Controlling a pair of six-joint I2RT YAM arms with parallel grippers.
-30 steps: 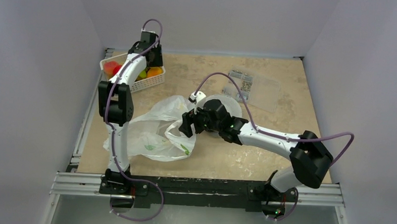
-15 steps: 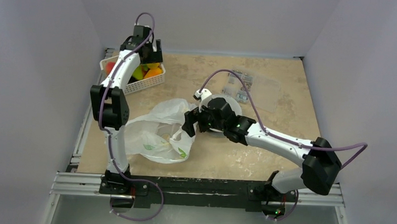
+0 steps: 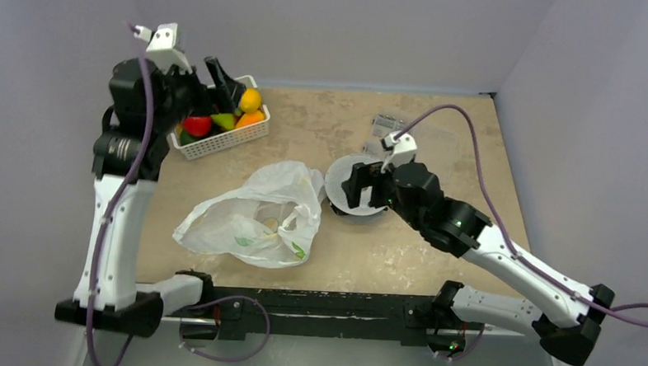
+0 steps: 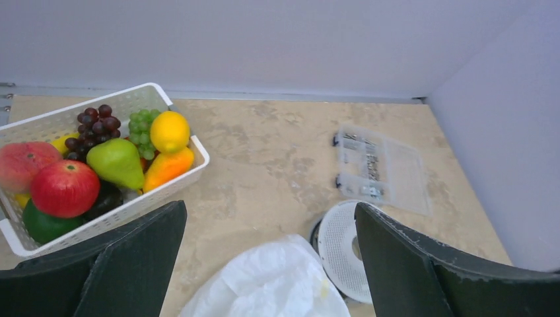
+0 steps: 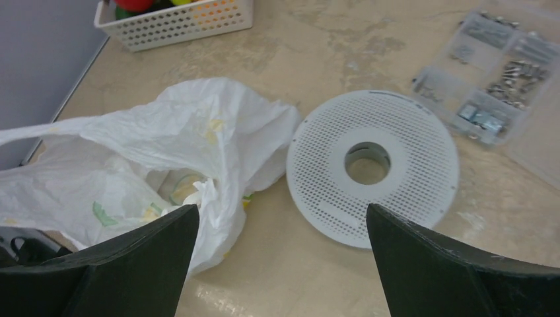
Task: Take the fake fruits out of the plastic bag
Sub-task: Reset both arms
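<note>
Basket [image 3: 223, 139], upper left of the overhead view: holds the fruits, heaped to the rim. Seen from the left wrist are an apple [image 4: 64, 188], a pear [image 4: 117, 162], a lemon [image 4: 170, 131], green grapes [image 4: 137, 125], dark grapes [image 4: 96, 124], a peach [image 4: 25, 165], an orange piece [image 4: 166, 169] and a dark green fruit [image 4: 41, 224].

Bag [image 3: 253, 217], centre left on the worktop [image 3: 439, 114]: crumpled and slack. A pale yellowish shape shows through the film; I cannot tell whether it is a fruit.

Perforated disc [image 5: 373, 165]: flat, just right of the bag.

Clear box [image 4: 380, 168]: beyond the disc, small hardware inside.

Left gripper [image 4: 269, 208]: raised beside the basket, released, nothing between the jaws.

Right gripper [image 5: 280, 210]: above the disc, released, holding nothing.
</note>
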